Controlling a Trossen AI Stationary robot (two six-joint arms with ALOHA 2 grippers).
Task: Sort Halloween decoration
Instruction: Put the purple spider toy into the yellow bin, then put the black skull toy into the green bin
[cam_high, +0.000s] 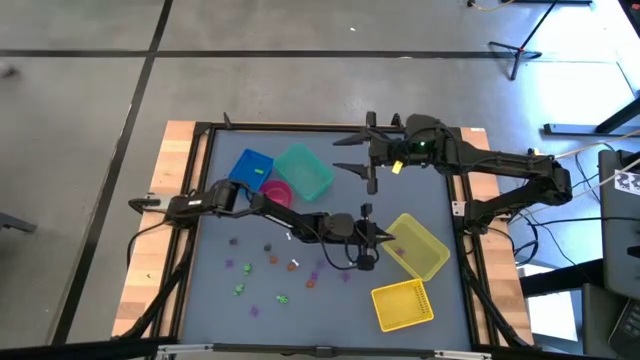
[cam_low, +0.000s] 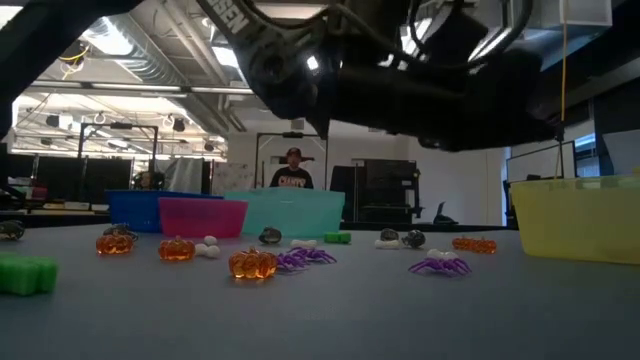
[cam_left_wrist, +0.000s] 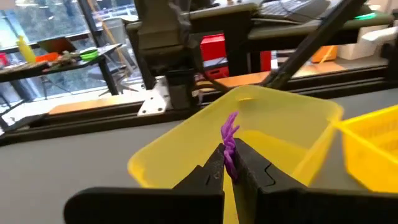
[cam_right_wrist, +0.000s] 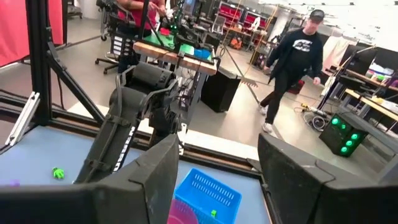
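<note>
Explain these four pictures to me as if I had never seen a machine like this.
This is a robot with two dark jointed arms at a table. One picture looks straight down, one looks level across the tabletop, and two come from cameras on the arms' wrists.

On the grey table top lie tiny plastic Halloween trinkets: orange pumpkins, purple spiders and green pieces. Around them stand coloured plastic bins: blue, teal, pink and two yellow.

The left gripper has its jaws shut on a small purple trinket, over one yellow bin. The right gripper waits with jaws open at the far edge.
</note>
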